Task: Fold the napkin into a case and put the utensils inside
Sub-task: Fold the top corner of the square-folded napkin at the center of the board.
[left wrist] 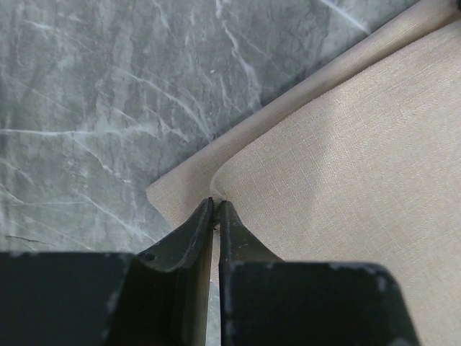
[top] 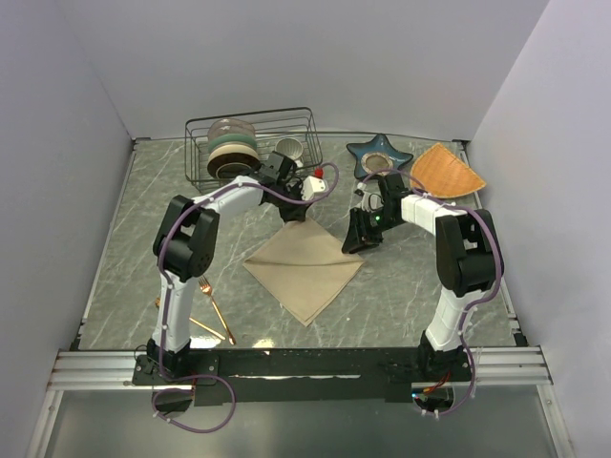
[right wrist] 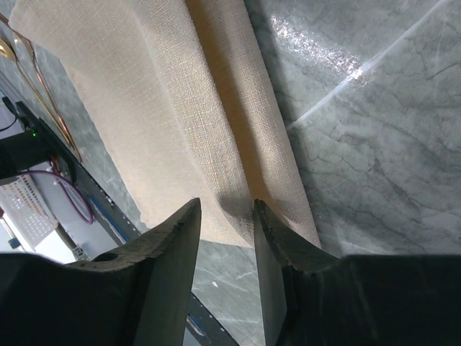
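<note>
The left gripper (left wrist: 216, 205) is clenched on the far corner of the napkin (top: 304, 269), while the right gripper (right wrist: 226, 207), jaws parted, straddles its right-hand corner, not yet gripping.

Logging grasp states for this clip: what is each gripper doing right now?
Left gripper: shut on the napkin.
Right gripper: open, fingers straddling the napkin's edge.

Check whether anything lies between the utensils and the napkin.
Nothing visible does. The utensils lie on the table near the left arm's base, and only bare marble separates them from the napkin's left corner. The left gripper and right gripper sit at its far and right corners, off that path.
</note>
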